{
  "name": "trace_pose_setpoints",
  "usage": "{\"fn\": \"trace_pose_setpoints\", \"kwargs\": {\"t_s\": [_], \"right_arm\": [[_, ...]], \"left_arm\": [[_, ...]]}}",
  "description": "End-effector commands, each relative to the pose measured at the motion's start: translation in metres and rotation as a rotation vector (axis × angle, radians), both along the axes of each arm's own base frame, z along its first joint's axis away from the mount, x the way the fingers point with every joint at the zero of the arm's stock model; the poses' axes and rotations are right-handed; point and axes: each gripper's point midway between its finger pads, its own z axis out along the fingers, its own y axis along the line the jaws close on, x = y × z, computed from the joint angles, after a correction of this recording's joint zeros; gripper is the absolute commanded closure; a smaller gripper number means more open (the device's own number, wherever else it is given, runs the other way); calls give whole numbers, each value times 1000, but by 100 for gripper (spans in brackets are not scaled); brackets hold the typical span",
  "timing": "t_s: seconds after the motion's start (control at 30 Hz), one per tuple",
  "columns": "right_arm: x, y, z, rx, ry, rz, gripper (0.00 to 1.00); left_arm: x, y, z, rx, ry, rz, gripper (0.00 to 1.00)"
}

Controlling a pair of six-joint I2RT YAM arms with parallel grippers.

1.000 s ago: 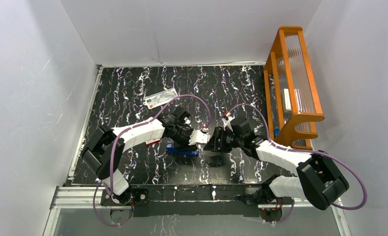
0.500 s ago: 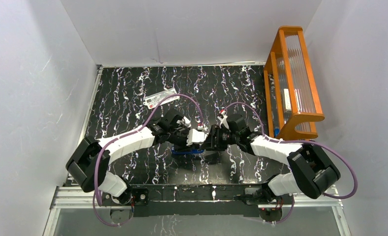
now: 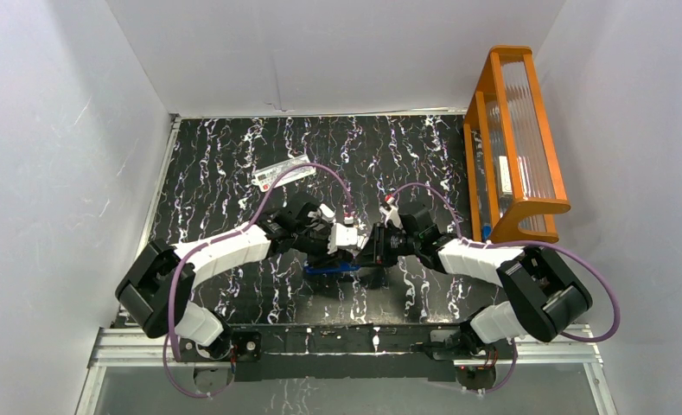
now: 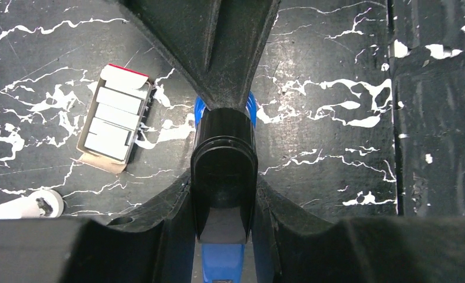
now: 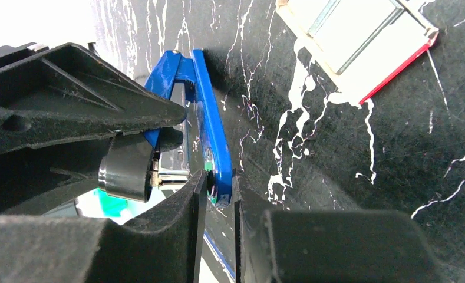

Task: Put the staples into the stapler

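While both pincers crowd one spot, the top view tells you little: left pincer (image 3: 341,252) and right pincer (image 3: 367,253) meet nose to nose over the stapler (image 3: 324,269), with a blue edge showing beneath. You can't tell either grip from here. Swing either arm and they likely knock together.

Left wrist: the left pincer is pressed onto the stapler's black base (image 4: 224,171), a finger on each side. The box (image 4: 125,75) lies open off to this pincer's side, apart from it, with the staples (image 4: 113,115) inside. What looks like the right pincer hangs just ahead. If the base twists in this grip, the rail goes off line.

Right wrist: the right pincer pinches only the tip of the blue lid (image 5: 209,130), which is swung up, with the silver rail (image 5: 174,168) bare beside it. That's a thin hold. Pull harder and the lid may slip out and snap shut. The box sits ahead of this pincer, well apart.

Both pincers are busy, so you must free one to fetch a strip. Release the lid and it may fall closed. Release the base and the stapler may tip or skid.
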Motion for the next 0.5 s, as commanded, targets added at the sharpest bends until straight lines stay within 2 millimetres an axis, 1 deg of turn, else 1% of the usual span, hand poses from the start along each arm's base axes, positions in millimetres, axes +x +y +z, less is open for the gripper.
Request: {"fn": "trace_pose_setpoints", "kwargs": {"t_s": [0.0,0.07,0.17,0.33,0.47], "right_arm": [[-11,-10,-13,-12,20,19,74],[-14,-18,-19,-14,34,9,75],[-17,-24,-23,-7,43,5,76],[-18,-28,-25,-20,30,3,76],[-17,-32,-26,-26,1,5,76]], "left_arm": [[6,-15,58,-224,-36,-24,100],[6,-11,70,-278,-14,-23,100],[8,-6,89,-371,24,-35,100],[11,3,100,-432,30,-25,100],[12,6,123,-545,19,-21,100]]}}
